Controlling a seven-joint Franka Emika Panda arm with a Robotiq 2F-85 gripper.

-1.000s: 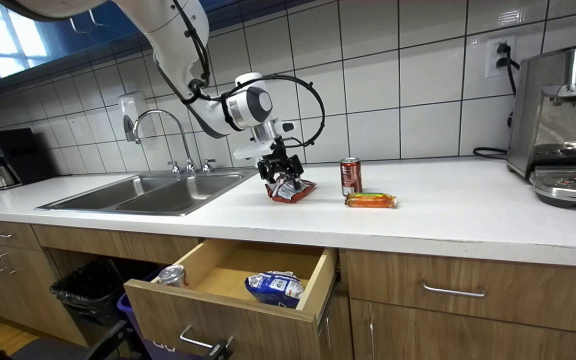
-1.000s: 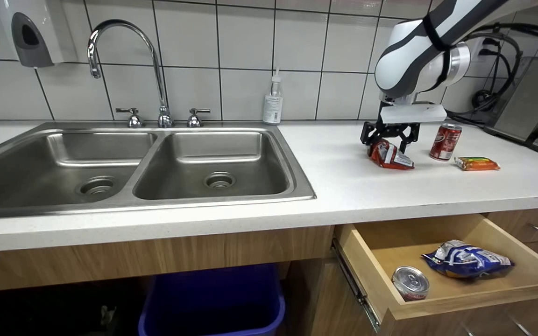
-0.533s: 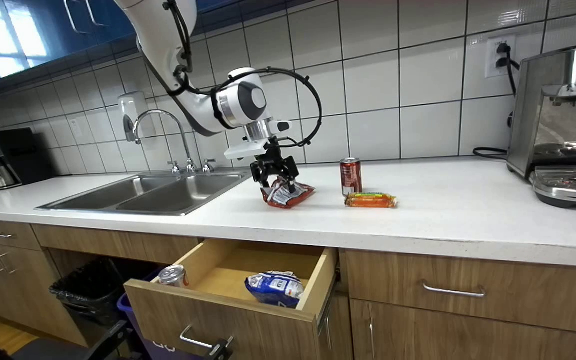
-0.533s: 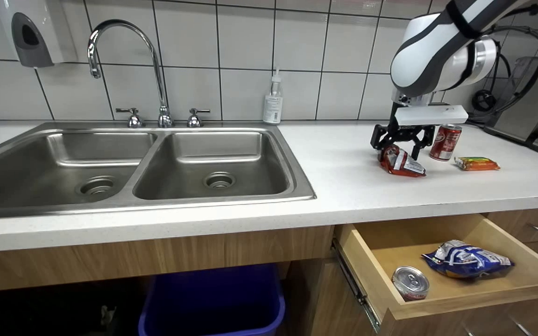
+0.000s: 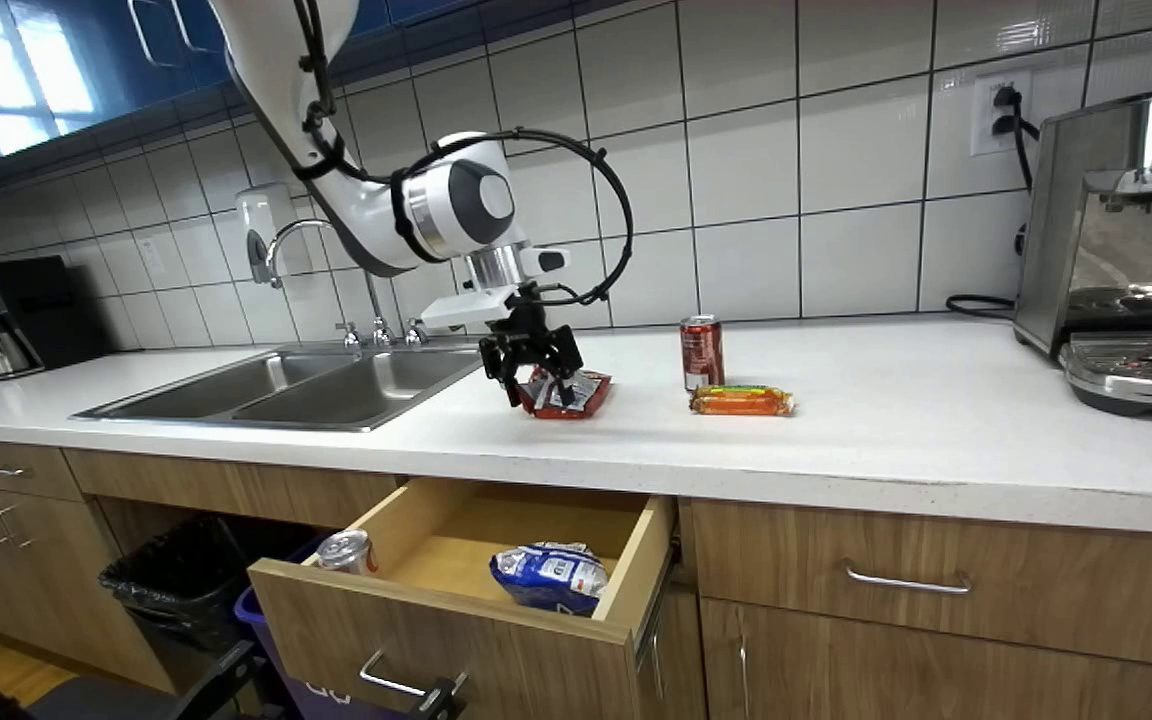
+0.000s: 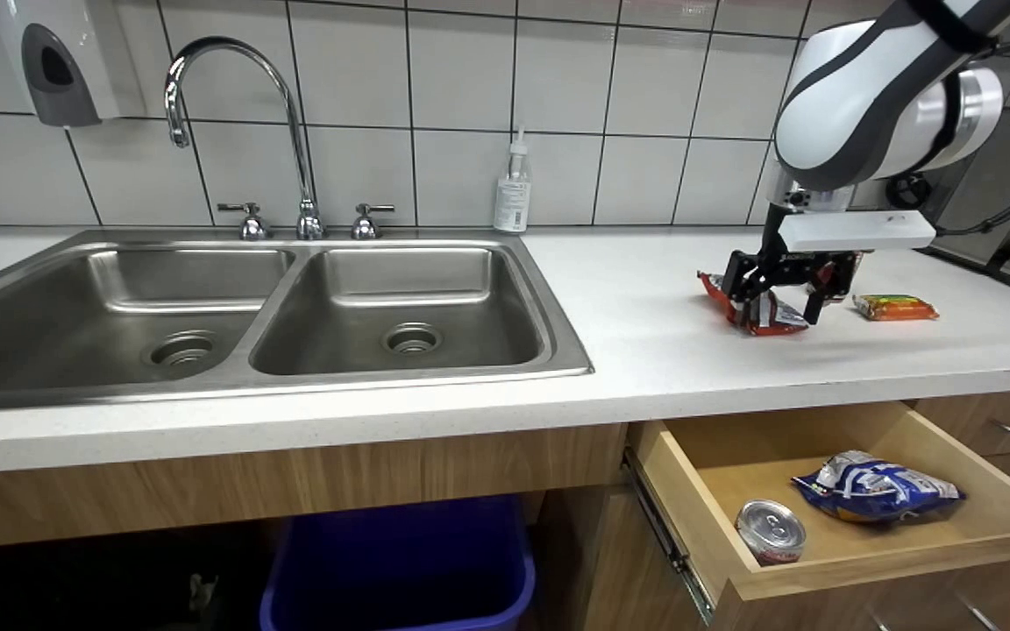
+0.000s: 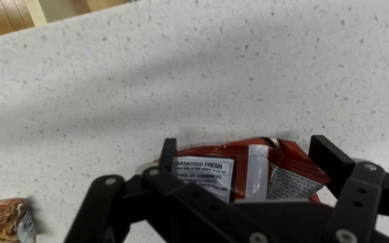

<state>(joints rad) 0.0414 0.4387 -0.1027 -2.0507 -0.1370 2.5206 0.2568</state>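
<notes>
A red snack bag [image 5: 584, 396] with white and grey printed panels lies on the white counter. My gripper [image 5: 541, 398] stands low over it, fingers pointing down. In the wrist view the fingers [image 7: 328, 153] are wide apart with the bag [image 7: 258, 168] between them. One end of the bag reaches under or behind the left finger; the other end lies close to the right one, and I cannot tell whether they touch. A red can [image 5: 703, 352] stands upright nearby, mostly hidden behind my gripper [image 6: 777, 319] in an exterior view. An orange packet [image 5: 741, 402] lies in front of the can.
Below the counter's front edge a drawer [image 5: 456, 625] is pulled out, holding a blue bag [image 5: 549, 578] and a silver-topped can [image 5: 344, 551]. A double sink [image 6: 558, 346] with a tall faucet [image 6: 308, 193] lies to one side. A coffee machine [image 5: 1116, 250] stands on the counter.
My gripper has moved toward the counter's front edge, its fingers staying apart. The red bag has slid along and turned somewhat. The standing can is now more covered in an exterior view.
</notes>
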